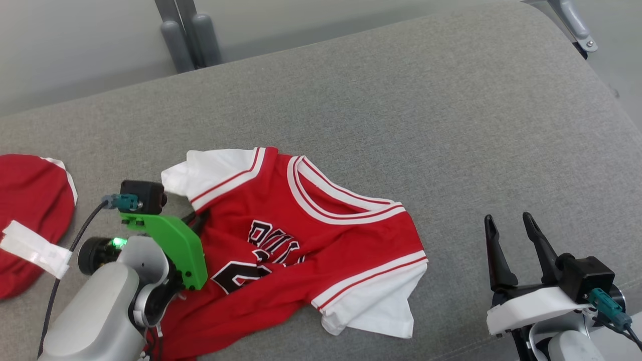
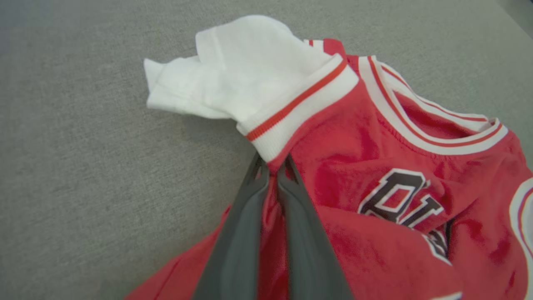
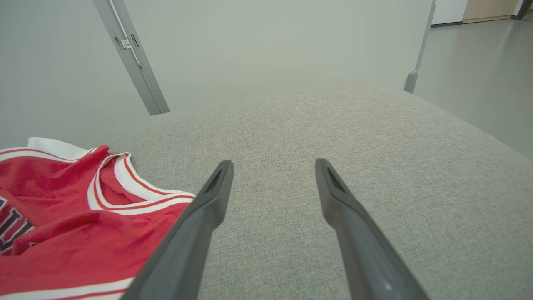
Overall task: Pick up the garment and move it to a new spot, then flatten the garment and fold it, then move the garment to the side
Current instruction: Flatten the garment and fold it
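Note:
A red jersey with white sleeves and black lettering lies rumpled on the grey cushion. My left gripper sits at its left side, just under the white sleeve. In the left wrist view the left gripper is shut, pinching red cloth of the jersey beside the sleeve band. My right gripper rests open on bare cushion to the right of the jersey, fingers apart and nothing between them. The right wrist view shows the right gripper open, with the jersey off to its left.
Another red garment with white trim lies at the cushion's far left edge. Grey metal frame posts stand behind the cushion. The cushion's right corner curves away near a bracket. Bare grey fabric stretches behind and right of the jersey.

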You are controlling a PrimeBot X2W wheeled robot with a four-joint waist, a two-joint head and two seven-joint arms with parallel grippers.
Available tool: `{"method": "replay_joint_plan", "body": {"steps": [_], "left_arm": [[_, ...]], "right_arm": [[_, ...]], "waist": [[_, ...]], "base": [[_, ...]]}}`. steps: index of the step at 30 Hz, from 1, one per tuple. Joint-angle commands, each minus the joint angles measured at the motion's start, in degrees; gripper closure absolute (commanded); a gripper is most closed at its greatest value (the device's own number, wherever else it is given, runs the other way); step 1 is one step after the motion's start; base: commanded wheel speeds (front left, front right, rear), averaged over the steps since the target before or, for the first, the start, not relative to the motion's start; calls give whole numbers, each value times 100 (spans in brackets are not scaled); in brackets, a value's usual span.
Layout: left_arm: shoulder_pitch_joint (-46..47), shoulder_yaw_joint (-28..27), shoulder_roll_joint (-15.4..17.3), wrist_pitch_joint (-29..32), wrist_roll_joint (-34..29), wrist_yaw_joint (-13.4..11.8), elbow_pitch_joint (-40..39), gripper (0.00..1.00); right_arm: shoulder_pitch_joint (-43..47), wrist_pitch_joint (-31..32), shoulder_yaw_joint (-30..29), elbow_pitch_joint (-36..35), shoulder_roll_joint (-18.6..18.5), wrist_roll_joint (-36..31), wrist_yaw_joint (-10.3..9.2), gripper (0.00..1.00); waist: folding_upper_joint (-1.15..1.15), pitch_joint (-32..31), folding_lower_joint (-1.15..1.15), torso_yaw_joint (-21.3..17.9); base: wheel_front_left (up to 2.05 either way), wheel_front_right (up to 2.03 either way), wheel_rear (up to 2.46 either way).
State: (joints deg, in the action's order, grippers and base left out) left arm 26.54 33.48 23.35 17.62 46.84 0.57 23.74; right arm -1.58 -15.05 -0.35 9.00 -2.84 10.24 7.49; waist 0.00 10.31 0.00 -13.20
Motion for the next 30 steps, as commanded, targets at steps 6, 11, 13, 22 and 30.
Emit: {"method": "replay_joint_plan", "body": {"steps": [6, 11, 13, 22, 30], "left_arm": [[443, 92, -13, -374, -419, -52, -672, 100], [777, 171, 94, -310, -711, -78, -1109, 100], [957, 166, 84, -386, -767, -47, -1026, 100], [1801, 172, -131, -1401, -1275, 173, 266, 100], [2180, 116, -449, -2527, -1392, 309, 1791, 0]], "right_arm": [[189, -20, -66, 25, -12, -88, 0, 0], [195, -20, -20, 12, -10, -14, 0, 0], [108, -20, 35, 1, -10, 26, 0, 0], [-141, -20, 63, 23, -10, 159, -1, 0], [-187, -20, 12, 41, -10, 257, -1, 0]], "waist": [[0, -325, 0, -91], [0, -311, 0, -218], [0, -221, 0, -322], [0, 248, 0, -820], [0, 424, 0, -962]], "base": [[0, 0, 0], [0, 0, 0], [0, 0, 0], [0, 0, 0], [0, 0, 0]]}}
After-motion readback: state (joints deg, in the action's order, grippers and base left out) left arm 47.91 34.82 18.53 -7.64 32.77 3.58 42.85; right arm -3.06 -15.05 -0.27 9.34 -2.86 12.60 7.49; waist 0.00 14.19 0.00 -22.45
